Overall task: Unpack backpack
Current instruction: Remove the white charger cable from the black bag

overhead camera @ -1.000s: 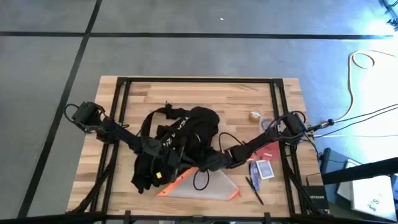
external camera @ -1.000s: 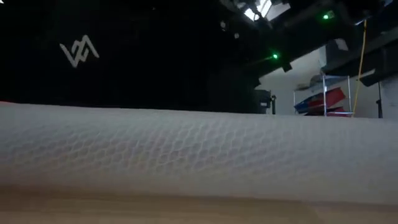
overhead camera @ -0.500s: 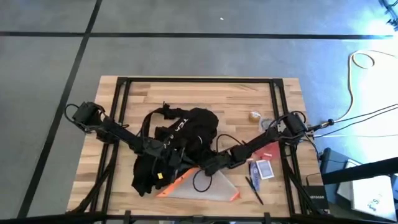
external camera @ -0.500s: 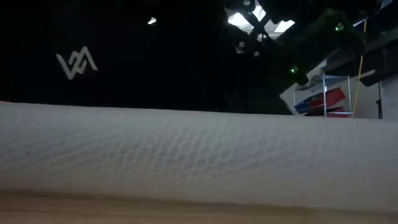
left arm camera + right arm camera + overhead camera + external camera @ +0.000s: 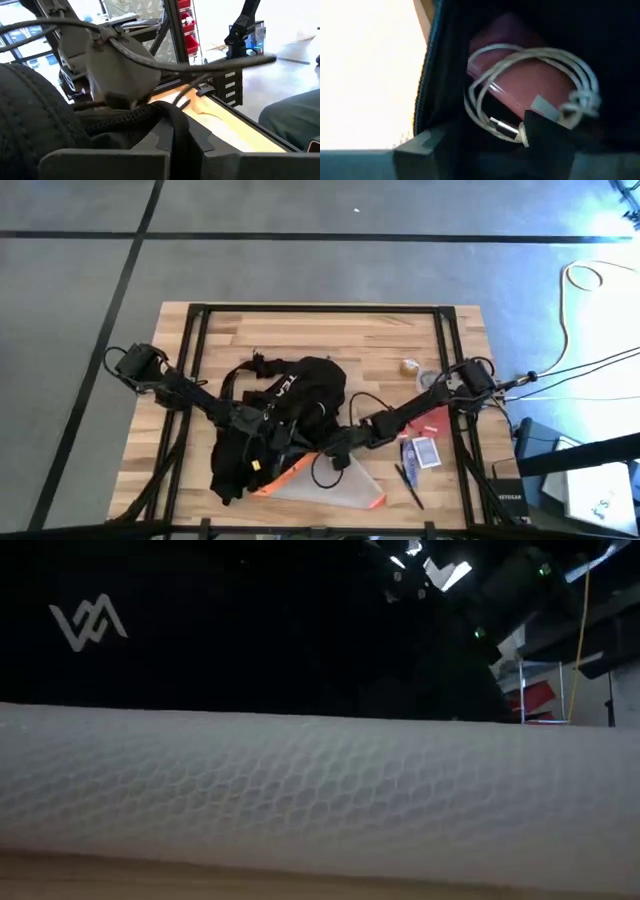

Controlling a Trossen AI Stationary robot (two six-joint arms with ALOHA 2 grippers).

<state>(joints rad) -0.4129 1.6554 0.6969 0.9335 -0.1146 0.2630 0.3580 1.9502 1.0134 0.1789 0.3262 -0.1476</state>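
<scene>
The left gripper's fingers (image 5: 172, 135) are closed on a black strap of the backpack (image 5: 290, 405), pinching the webbing between them, as the left wrist view shows. In the high view the left gripper (image 5: 262, 438) sits on the near left part of the bag. The backpack lies slumped near the middle of the wooden desk (image 5: 330, 330), its near edge resting over a translucent pouch with orange trim (image 5: 335, 485). The right gripper (image 5: 335, 448) is at the bag's near right edge, and its wrist view looks into the dark interior, where a coiled white cable (image 5: 530, 90) lies on a pink case (image 5: 520, 65); whether its fingers are open or closed, I cannot tell. To the right of the bag on the desk lie a card deck (image 5: 426, 452), a pen (image 5: 408, 484), and a small gold object (image 5: 409, 366). In the low view, the pouch's mesh fills the foreground.
</scene>
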